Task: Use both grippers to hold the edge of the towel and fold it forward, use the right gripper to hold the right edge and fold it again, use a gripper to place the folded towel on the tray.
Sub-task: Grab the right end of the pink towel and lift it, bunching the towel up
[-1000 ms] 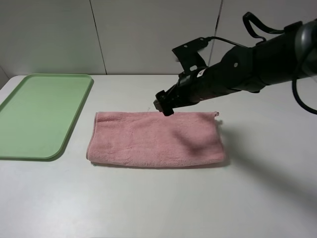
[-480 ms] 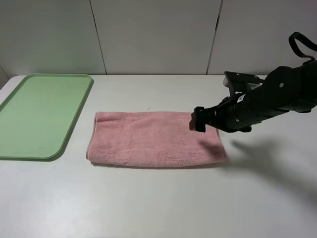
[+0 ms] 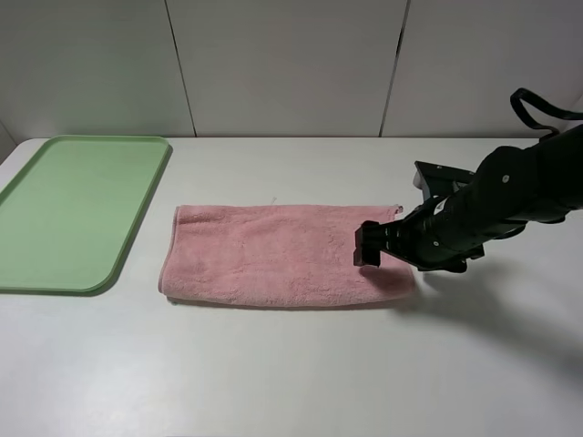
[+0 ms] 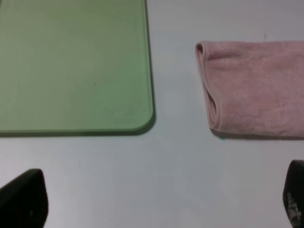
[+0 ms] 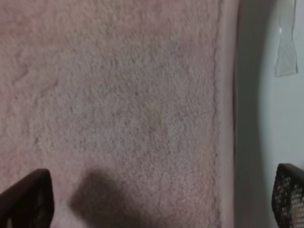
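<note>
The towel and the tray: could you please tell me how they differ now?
The towel is pink fuzzy cloth; the tray is smooth, light green, with a low rim. The towel lies folded into a strip; the tray holds nothing. The open right gripper hangs over the towel, not the tray. Both lie flat on the table, apart.

Right fingers (image 3: 366,246) swung from far-edge middle of towel (image 3: 273,264) to its right end, dropping lower.

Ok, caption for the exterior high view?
Right gripper, jaws open, hovers over the folded pink towel at its right end; green tray sits left.
</note>
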Controlling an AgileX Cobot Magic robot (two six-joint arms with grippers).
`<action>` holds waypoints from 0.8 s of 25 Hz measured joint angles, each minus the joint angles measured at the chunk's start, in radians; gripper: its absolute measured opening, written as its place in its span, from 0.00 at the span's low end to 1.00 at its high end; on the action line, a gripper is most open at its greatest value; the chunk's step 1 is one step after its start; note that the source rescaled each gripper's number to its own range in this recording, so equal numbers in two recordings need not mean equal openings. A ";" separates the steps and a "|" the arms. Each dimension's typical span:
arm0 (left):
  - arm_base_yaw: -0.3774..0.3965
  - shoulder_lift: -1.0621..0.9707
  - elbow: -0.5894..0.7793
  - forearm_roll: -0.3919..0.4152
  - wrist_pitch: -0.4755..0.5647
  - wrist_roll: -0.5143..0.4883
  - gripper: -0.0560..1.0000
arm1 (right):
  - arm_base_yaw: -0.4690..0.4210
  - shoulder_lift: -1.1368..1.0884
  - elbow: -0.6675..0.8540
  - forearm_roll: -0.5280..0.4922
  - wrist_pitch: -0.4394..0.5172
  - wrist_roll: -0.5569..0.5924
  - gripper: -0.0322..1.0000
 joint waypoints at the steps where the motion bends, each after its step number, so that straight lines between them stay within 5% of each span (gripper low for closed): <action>1: 0.000 0.000 0.000 0.000 0.000 0.000 1.00 | 0.000 0.005 0.000 0.000 -0.002 0.000 1.00; 15: 0.000 0.000 0.000 0.000 0.000 0.000 1.00 | 0.000 0.108 -0.006 -0.004 -0.113 -0.002 0.99; 20: 0.000 0.000 0.000 0.000 0.000 0.000 1.00 | -0.004 0.121 -0.010 -0.008 -0.130 -0.007 0.77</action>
